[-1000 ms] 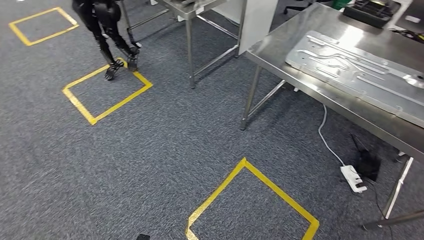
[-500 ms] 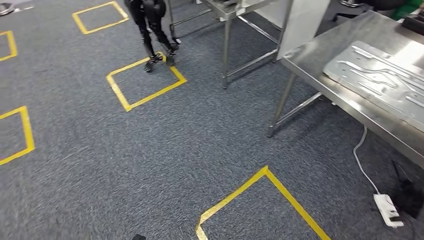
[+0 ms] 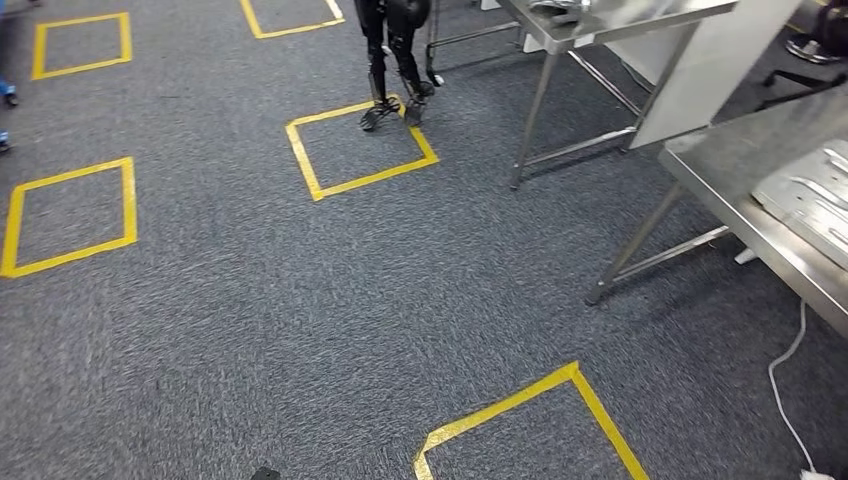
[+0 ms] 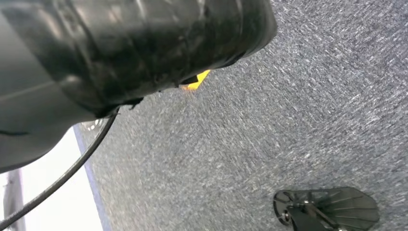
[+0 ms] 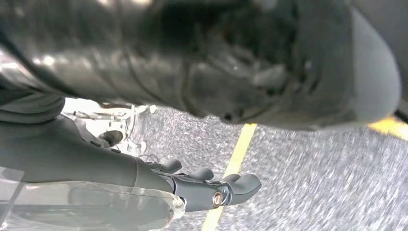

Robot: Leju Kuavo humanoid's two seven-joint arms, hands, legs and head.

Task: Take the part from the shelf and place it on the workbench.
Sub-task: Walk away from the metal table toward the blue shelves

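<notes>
Five yellow tape squares (image 3: 360, 150) mark the grey carpet (image 3: 250, 300) in the head view, all on the far side from the steel table (image 3: 740, 215) at the right edge. A ribbed metal plate (image 3: 815, 195) lies on that table, and a second table (image 3: 600, 15) stands beyond it. Another robot's dark legs (image 3: 393, 60) stand beside the second table. A second ago the steel table sat nearer the middle. The whole picture has swung, so the robot is turning away from it. No shelf is visible, and I cannot say where the part to fetch is.

In the left wrist view the left hand (image 4: 29, 130) is a grey blur, and I cannot tell its state.

In the right wrist view the right hand (image 5: 144, 192) hangs over the carpet, fingers (image 5: 231, 187) loosely spread, holding nothing. The pickup probably lies ahead.
</notes>
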